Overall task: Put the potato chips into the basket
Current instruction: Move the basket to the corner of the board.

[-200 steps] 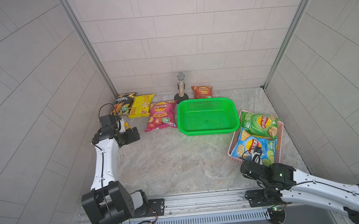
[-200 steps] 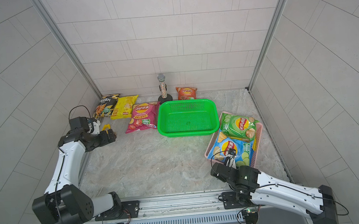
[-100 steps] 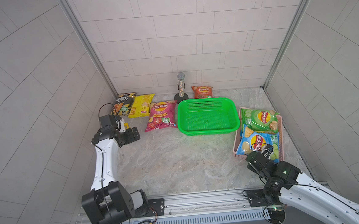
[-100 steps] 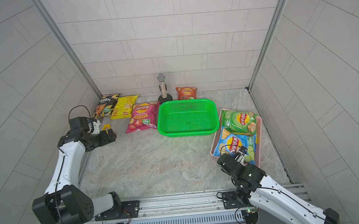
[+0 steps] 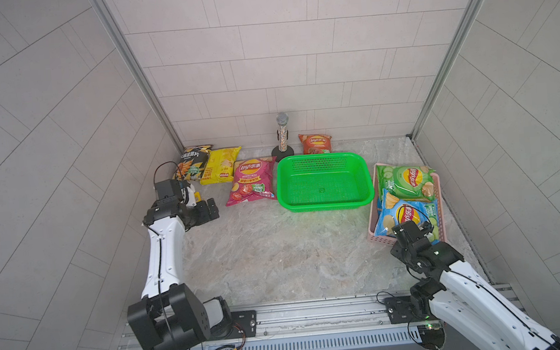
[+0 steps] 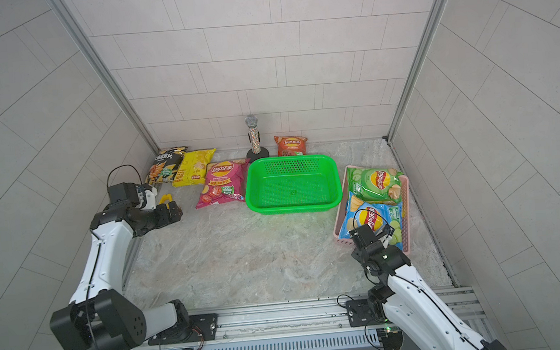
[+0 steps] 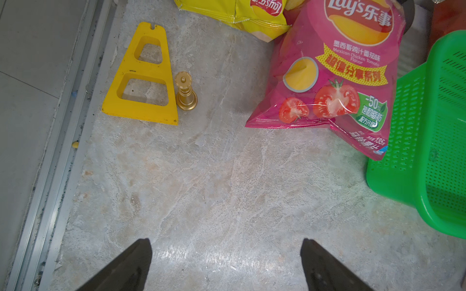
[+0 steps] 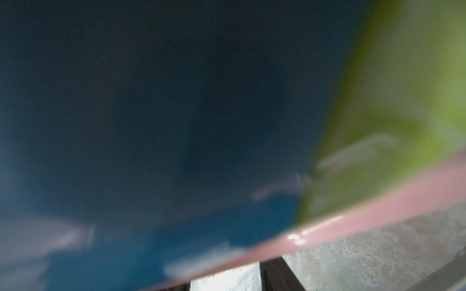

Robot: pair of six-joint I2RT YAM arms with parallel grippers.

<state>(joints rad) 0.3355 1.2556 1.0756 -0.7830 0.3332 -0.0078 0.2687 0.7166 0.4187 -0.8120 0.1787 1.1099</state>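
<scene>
Right jaws hard to make out; blue chip bag (image 8: 227,221) blurred.

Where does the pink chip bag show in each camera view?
In a top view: pink chip bag lies just left of the green basket.
In a top view: same spot, just left of the basket.
Left wrist: bag between yellow bag and basket.
Right wrist: not in it.
Shared landmark: the green basket.

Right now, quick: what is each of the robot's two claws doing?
Left gripper: open, holding nothing.
Right gripper: at the glossy blue chip bag in the pink plastic tray; open or gripping cannot be told.
</scene>
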